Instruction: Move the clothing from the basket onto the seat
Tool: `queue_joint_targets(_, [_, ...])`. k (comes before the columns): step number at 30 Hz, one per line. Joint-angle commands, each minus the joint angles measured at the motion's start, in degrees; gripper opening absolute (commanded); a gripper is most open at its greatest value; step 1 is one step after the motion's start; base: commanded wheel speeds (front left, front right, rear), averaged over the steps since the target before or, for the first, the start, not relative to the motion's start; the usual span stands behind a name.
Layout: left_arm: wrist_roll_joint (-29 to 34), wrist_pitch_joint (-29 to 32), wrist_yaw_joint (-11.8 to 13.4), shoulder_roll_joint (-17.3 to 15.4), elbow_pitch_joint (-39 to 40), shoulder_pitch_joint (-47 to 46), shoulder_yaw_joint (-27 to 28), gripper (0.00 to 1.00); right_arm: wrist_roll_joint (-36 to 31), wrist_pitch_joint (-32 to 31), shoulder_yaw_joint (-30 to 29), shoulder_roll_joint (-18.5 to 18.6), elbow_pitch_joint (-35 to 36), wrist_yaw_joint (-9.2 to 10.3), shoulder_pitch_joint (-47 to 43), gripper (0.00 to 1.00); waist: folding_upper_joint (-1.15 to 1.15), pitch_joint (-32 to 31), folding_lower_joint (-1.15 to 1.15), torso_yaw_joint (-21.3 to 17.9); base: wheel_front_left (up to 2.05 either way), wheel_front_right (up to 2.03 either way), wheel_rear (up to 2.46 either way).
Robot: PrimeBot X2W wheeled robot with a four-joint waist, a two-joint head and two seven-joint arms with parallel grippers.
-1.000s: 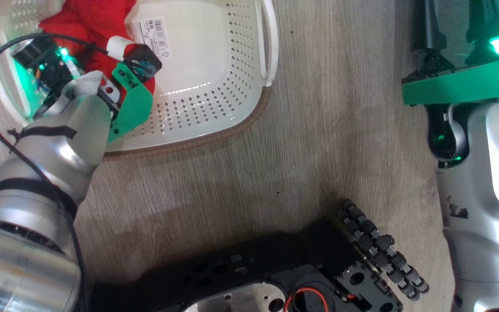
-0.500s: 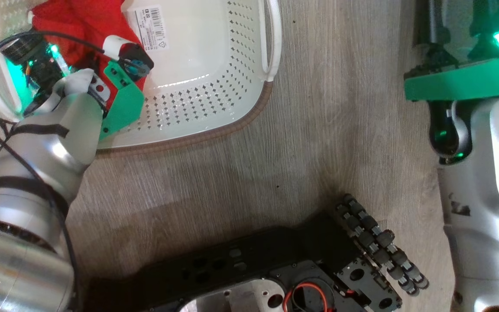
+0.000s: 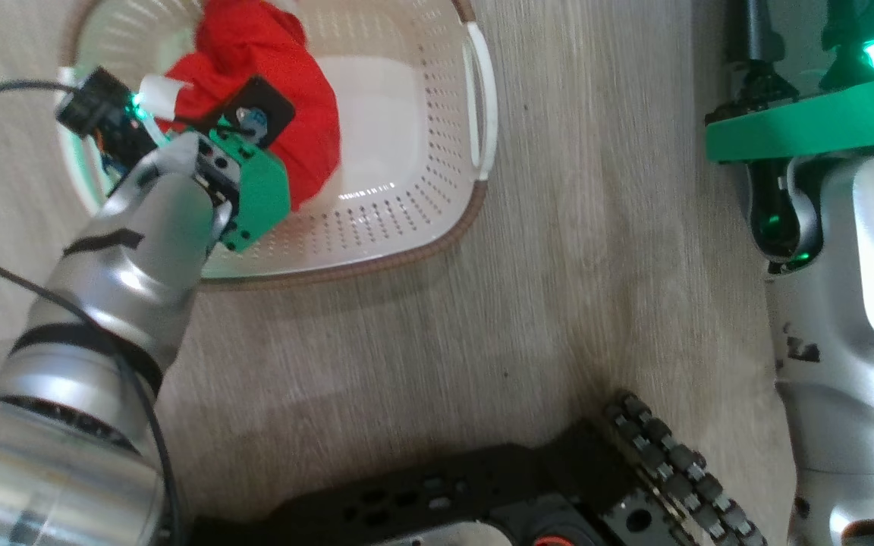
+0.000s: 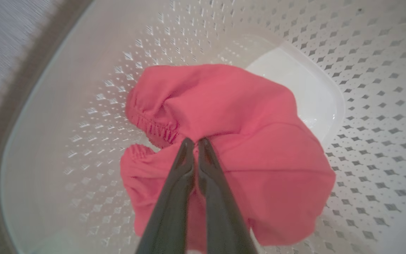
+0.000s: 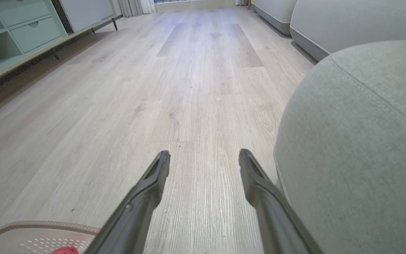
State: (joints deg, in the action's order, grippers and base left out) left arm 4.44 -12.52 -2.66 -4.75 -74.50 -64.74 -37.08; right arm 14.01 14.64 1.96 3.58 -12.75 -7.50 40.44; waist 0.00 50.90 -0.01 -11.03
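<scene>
The cream perforated basket [image 3: 422, 212] with a brown rim stands on the wood floor at the upper left of the head view. A bright red garment [image 3: 285, 98] is bunched inside it, below my left wrist. In the left wrist view my left gripper [image 4: 194, 143] is shut on the red garment [image 4: 259, 148], pinching a fold beside its gathered hem, with the basket's wall [image 4: 382, 88] behind. My right gripper [image 5: 204, 155] stands open over bare floor with nothing between its fingers. The grey seat [image 5: 358, 141] rises just right of it. The basket's rim [image 5: 30, 225] shows at the lower left there.
My black wheeled base with its roller wheel [image 3: 672, 462] fills the bottom of the head view. My right forearm [image 3: 847, 303] runs up the right side. A pale green cabinet with drawers [image 5: 19, 31] lines the far left, and more grey upholstery [image 5: 347, 17] stands behind the seat.
The head camera has shifted, so the basket sits lower in the view. The red garment now lies bunched in my left gripper's hold in the basket and hides the label sticker.
</scene>
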Motion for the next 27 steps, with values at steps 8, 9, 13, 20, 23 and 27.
queue_joint_targets(8, [-8.0,-2.4,-2.3,1.4,4.8,4.9,5.3,0.00,-0.9,0.4,0.1,0.5,-1.3,0.01,-3.8,1.00,0.00,-11.1,0.01,4.9,0.00,0.00,0.00])
queue_joint_targets(9, [-8.8,-2.4,-2.4,1.6,6.4,5.6,5.6,0.00,-0.9,0.4,0.0,0.8,-1.7,0.01,-4.2,1.00,0.00,-12.3,0.01,5.3,0.00,0.00,0.00])
queue_joint_targets(13, [-12.9,-2.5,-2.1,1.8,12.3,8.9,7.2,0.00,-1.0,0.4,-0.2,1.3,-2.8,0.01,-6.0,1.00,0.00,-17.0,0.01,6.7,0.00,0.00,0.00])
queue_joint_targets(20, [-22.3,-2.5,-0.2,1.9,23.6,15.6,7.5,0.00,-0.6,0.4,-0.2,2.0,-5.5,0.01,-9.7,1.00,0.00,-25.0,0.01,8.6,0.00,0.00,0.00])
queue_joint_targets(23, [-24.4,-2.5,1.1,1.9,27.2,17.8,7.7,0.00,-0.3,0.4,0.0,2.3,-6.5,0.01,-11.1,1.00,0.00,-27.9,0.01,9.3,0.00,0.00,0.00])
queue_joint_targets(27, [-25.5,-2.5,2.2,1.9,31.4,20.3,8.5,0.00,0.0,0.4,-0.1,2.5,-7.7,0.01,-12.8,1.00,0.00,-31.6,0.01,10.0,0.00,0.00,0.00])
